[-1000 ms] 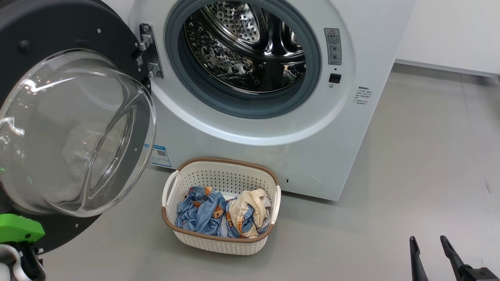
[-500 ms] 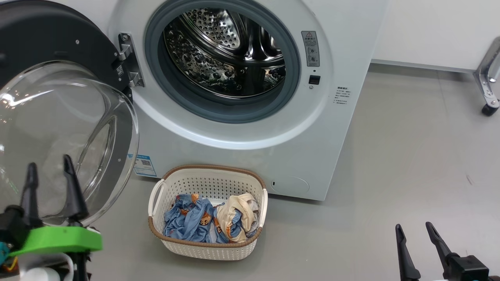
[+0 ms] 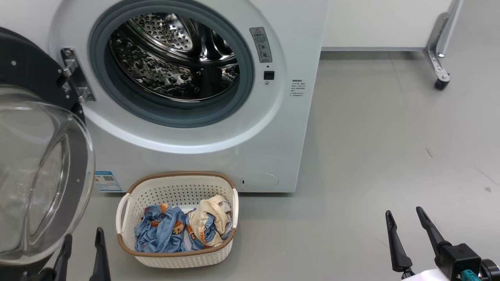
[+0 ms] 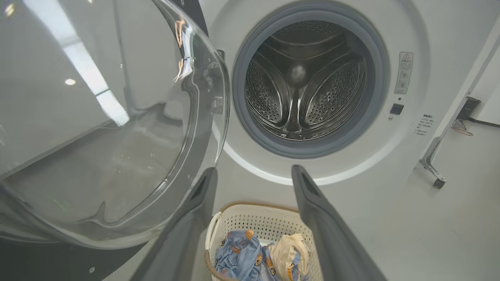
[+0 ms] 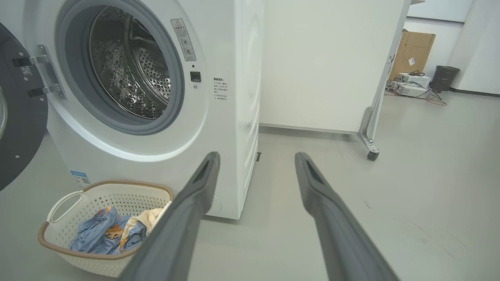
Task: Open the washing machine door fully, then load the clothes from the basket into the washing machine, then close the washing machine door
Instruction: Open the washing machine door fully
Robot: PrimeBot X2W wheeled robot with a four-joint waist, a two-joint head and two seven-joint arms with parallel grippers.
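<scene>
On the grey floor (image 3: pixel 371 136) the basket (image 3: pixel 179 259) sits before the washing machine (image 3: pixel 273 148) for short reaches; left hand (image 3: pixel 84 234) and right hand (image 3: pixel 403 211) gape empty.

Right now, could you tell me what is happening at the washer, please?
The washing machine door stands swung open at the left of the washing machine, whose drum looks empty. The clothes lie in the basket on the floor in front. The robot's left tool and right tool are both open and hold nothing, so loading has not yet begun.
</scene>
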